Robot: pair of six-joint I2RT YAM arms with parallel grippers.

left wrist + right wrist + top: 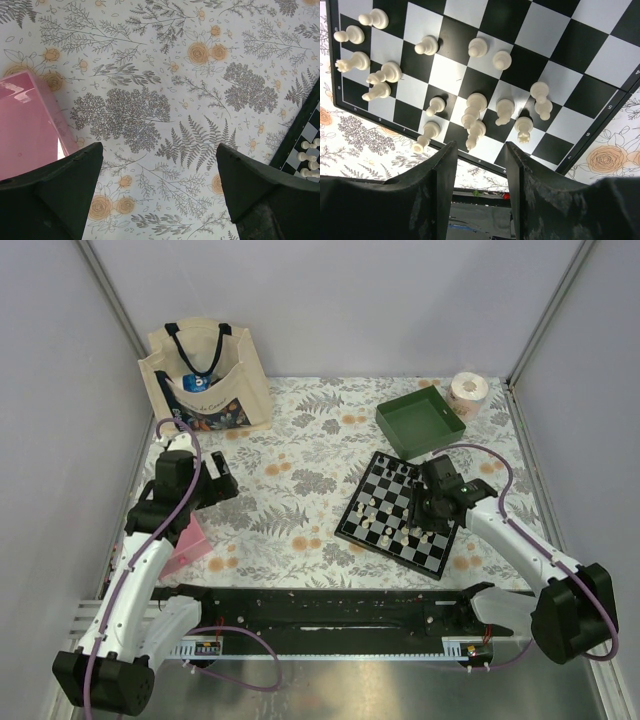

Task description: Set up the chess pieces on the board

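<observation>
The cream-white chess pieces (476,102) looked light, hard and easily toppled, and each seemed best pinched at its narrow neck. They stood scattered along the near edge of the board (555,30), right of the tabletop's middle. The left gripper (159,150) hung wide open and empty over the floral cloth. The right gripper (480,144) hovered half-parted over that near edge, apparently gripping nothing.

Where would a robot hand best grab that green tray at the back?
Probably one side wall of the green tray, from straight above, with one finger inside and one outside. It sits flat and open-topped with thin upright walls, and it looks too wide to span.
</observation>
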